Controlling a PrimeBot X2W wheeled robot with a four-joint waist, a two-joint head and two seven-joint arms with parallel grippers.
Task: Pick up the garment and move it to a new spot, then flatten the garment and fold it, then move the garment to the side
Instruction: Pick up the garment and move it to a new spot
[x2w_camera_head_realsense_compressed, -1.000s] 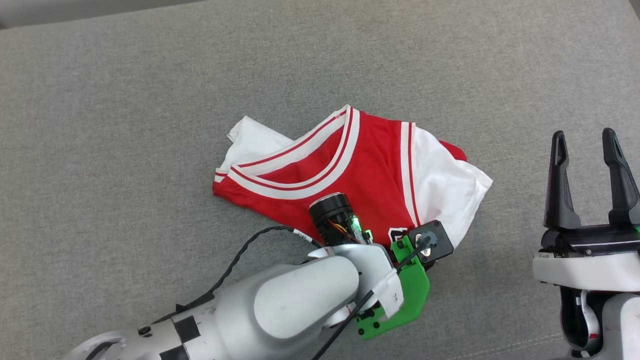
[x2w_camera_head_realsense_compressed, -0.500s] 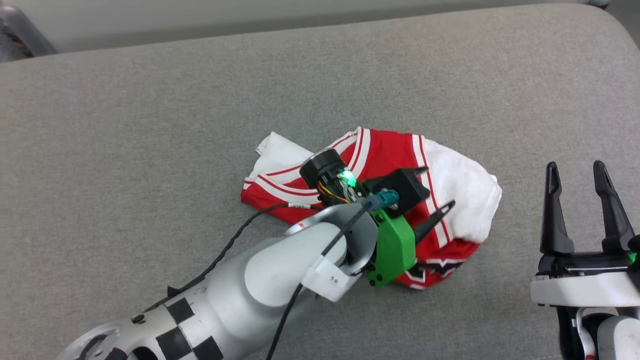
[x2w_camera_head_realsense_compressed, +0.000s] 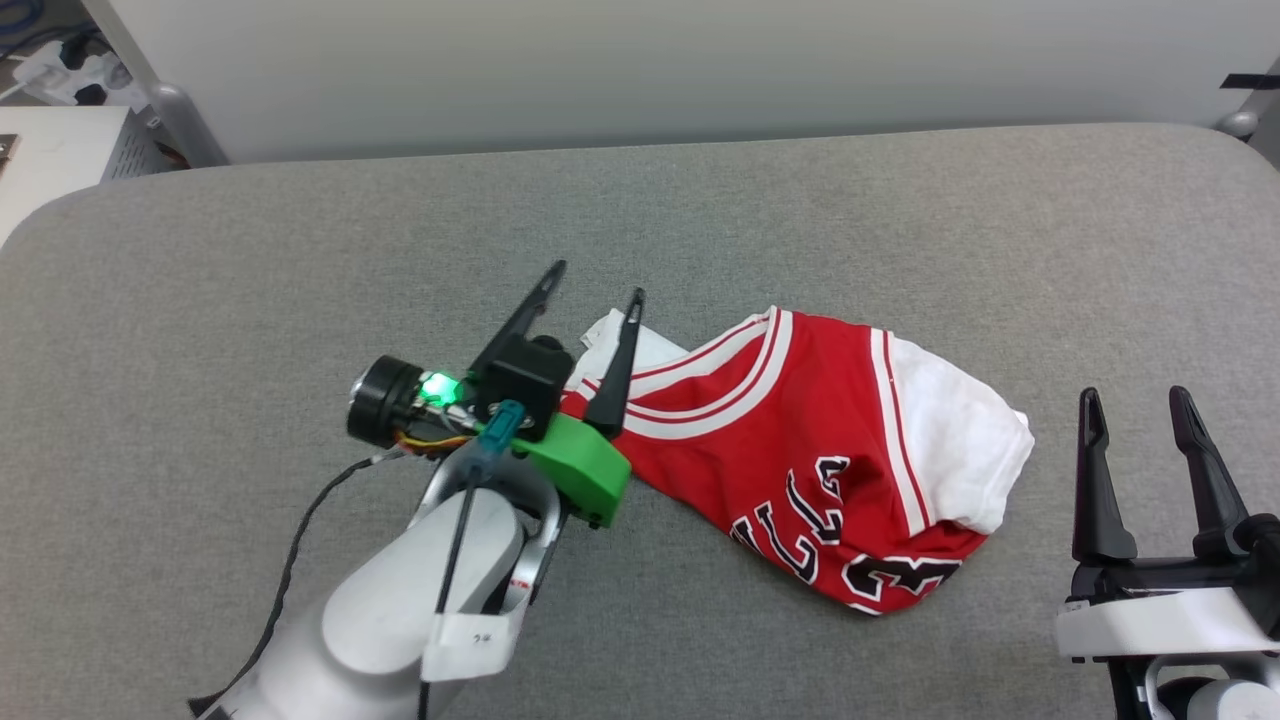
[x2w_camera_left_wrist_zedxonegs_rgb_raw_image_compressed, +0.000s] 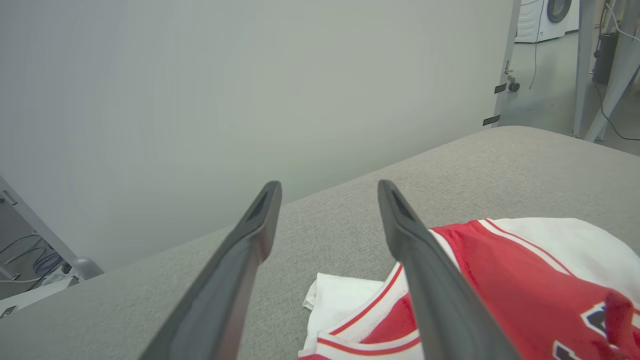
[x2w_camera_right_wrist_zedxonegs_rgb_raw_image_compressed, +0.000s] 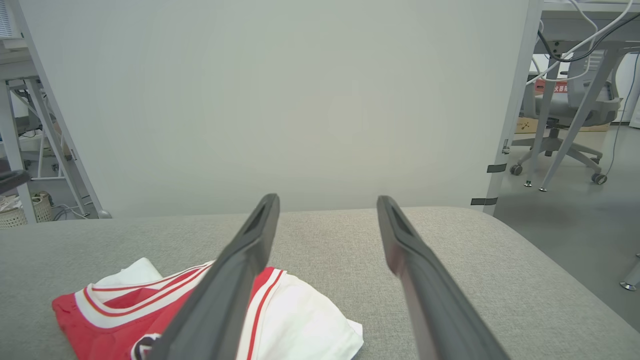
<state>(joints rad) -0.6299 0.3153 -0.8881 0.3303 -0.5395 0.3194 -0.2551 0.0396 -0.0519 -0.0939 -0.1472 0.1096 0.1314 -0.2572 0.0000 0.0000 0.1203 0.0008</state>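
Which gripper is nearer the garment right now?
Left. The left gripper is open at the collar end of the garment; the right gripper, open too, stands apart beyond its white sleeve.

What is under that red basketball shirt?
The red shirt lies crumpled on the grey padded surface, which shows all around it. A white sleeve pokes out from beneath its collar side. Whatever else sits under the folds is covered.
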